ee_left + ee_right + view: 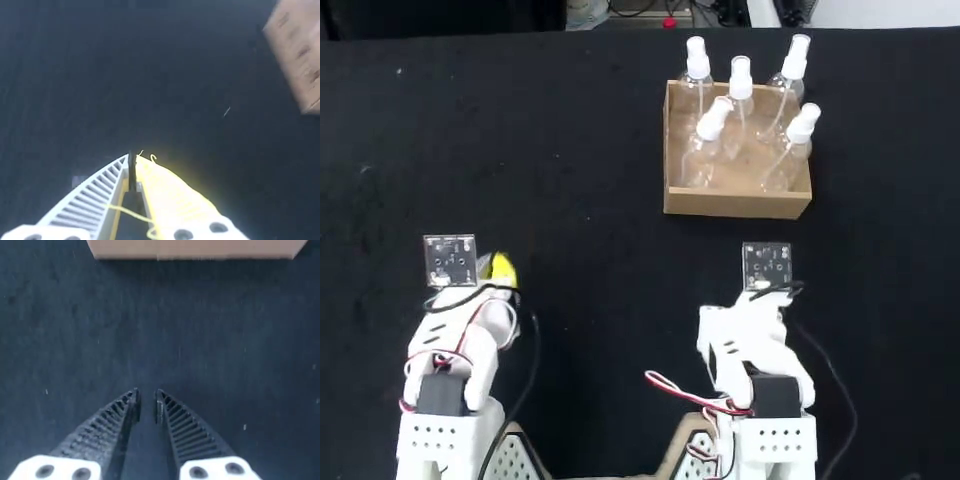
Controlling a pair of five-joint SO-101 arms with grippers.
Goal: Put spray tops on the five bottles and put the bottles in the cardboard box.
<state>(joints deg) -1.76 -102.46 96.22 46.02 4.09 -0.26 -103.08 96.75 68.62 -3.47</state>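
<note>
**Five capped bottles in the box, both arms drawn back**

The open brown cardboard box (735, 204) sat on the black cloth-covered table (520, 130), on the far right side and well apart from both arms. Inside it stood five clear plastic bottles, each with a white spray top fitted. Three were along the far wall: the far-left bottle (698, 72), the far-middle bottle (740, 82) and the far-right bottle (790, 66). Two were closer to the front wall: the near-left bottle (706, 140) and the near-right bottle (794, 145). The two near bottles leaned, with their tops tilted toward the right.

Both white arms were folded back at the near edge of the table. The left gripper (132, 161) hung over bare cloth. Its white and yellow fingers (165, 195) were pressed together at the tips, with nothing between them. A corner of the cardboard box showed far off in the left wrist view.

The right gripper (146, 396) was also above bare cloth, pointing toward the near wall of the box, which lay well ahead of it. Its black ribbed fingers (107, 427) were drawn almost together, with only a thin slit between the tips, and they held nothing.
</note>
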